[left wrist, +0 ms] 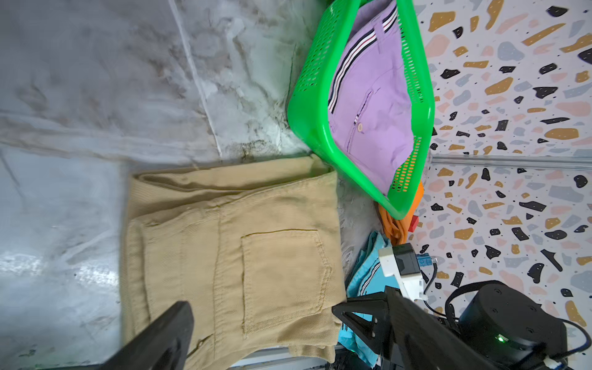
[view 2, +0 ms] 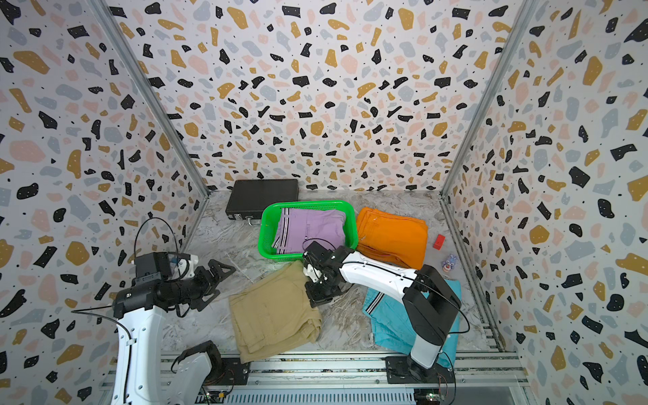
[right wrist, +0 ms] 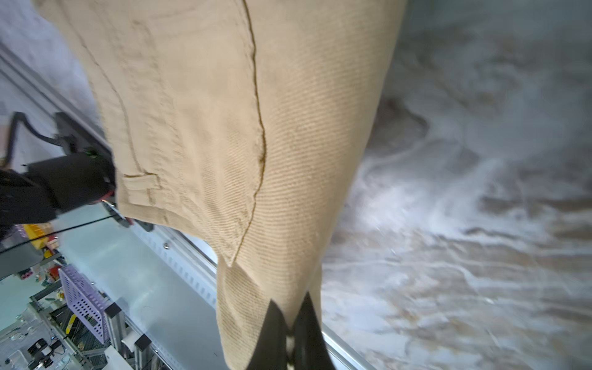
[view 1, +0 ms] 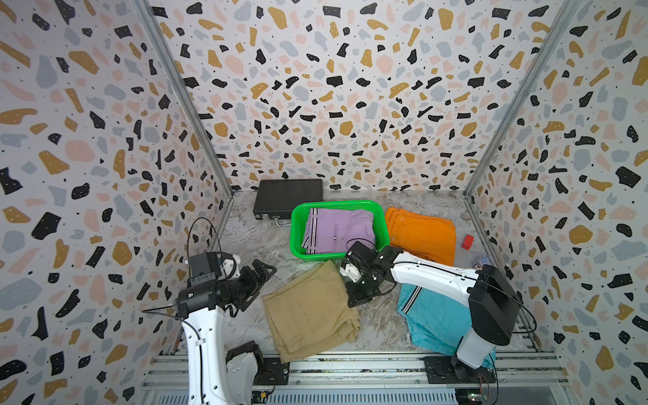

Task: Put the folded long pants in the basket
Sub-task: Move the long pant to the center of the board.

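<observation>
My right tool (right wrist: pixel 290 320) clamped on tan pants (view 1: pixel 308 308); my left tool (view 1: pixel 261 284) apart.
I pinch the cloth by its right edge; the tan pants lie on the table (view 1: pixel 252 238) just in front of the basket. The lilac pants (view 1: pixel 340 229) sit inside the basket.

Terrazzo-patterned walls (view 1: pixel 350 87) fill the top and sides; metal corner posts (view 1: pixel 186 98) join them. A grey marbled tabletop (view 1: pixel 252 245) lies lower centre; aluminium rails (view 1: pixel 350 366) cross the bottom.

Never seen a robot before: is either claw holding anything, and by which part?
The right gripper pinches the tan pants by an edge; the left gripper holds nothing.
</observation>
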`<action>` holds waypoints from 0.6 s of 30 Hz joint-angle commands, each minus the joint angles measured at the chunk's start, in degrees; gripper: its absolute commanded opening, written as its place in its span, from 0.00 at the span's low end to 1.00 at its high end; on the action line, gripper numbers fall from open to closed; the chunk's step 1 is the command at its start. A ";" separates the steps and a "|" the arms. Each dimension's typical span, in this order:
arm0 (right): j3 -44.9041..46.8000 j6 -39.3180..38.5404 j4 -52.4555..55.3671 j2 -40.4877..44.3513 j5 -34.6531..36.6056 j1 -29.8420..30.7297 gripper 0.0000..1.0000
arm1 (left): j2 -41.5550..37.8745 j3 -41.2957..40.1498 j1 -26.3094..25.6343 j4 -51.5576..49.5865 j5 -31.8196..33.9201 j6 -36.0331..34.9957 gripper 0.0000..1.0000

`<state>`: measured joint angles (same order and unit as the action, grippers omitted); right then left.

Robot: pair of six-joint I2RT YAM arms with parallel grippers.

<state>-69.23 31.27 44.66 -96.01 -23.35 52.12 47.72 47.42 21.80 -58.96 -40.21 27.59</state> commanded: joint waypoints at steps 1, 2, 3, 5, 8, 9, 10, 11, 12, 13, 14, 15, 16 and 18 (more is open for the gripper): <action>3.83 -2.92 5.99 5.32 3.87 -3.19 0.00 | 1.53 -4.12 -0.65 4.52 -4.32 1.09 1.00; 5.10 -3.33 6.53 6.32 4.76 -4.16 0.00 | 2.41 -5.54 -1.27 5.70 -4.88 1.30 1.00; 6.12 -3.65 7.00 7.04 5.15 -5.05 0.00 | 3.54 -6.76 -1.92 6.33 -5.29 1.48 1.00; 8.50 -3.84 7.08 8.07 5.09 -6.46 0.00 | 6.52 -8.67 -3.91 7.78 -6.18 2.65 1.00; 11.06 -4.02 7.02 9.13 5.53 -8.00 0.00 | 11.99 -8.23 -11.55 8.74 -2.02 4.61 1.00; 11.87 -3.98 7.02 9.70 5.85 -8.65 0.00 | 14.08 -8.13 -15.05 10.12 -0.44 5.93 1.00; 12.57 -3.93 7.07 10.32 6.33 -9.37 0.00 | 16.24 -7.89 -18.64 11.42 1.50 7.47 1.00; 13.05 -3.85 7.02 10.84 6.47 -10.14 0.00 | 17.78 -7.71 -21.20 12.35 3.05 8.84 1.00; 13.63 -3.87 7.02 11.46 6.57 -11.09 0.00 | 19.13 -7.95 -23.91 14.09 4.42 10.50 1.00; 14.14 -3.92 7.09 12.00 6.78 -11.81 0.00 | 20.03 -8.45 -25.57 16.38 5.07 12.33 1.00; 14.46 -3.98 7.03 12.44 6.77 -12.47 0.00 | 20.56 -9.01 -26.72 18.38 5.37 13.67 1.00; 14.90 -4.10 7.10 12.83 6.87 -13.05 0.00 | 20.95 -9.50 -27.34 20.17 6.45 14.78 1.00; 15.39 -4.11 7.02 13.03 7.06 -13.54 0.00 | 21.09 -9.79 -27.51 21.47 7.43 15.30 1.00; 16.03 -4.02 7.06 13.04 6.86 -14.13 0.00 | 21.43 -10.21 -27.58 23.62 8.74 15.47 1.00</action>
<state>-53.84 27.81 49.47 -84.44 -18.06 38.85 68.97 38.02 -5.41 -41.17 -35.29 39.94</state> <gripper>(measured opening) 0.053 0.999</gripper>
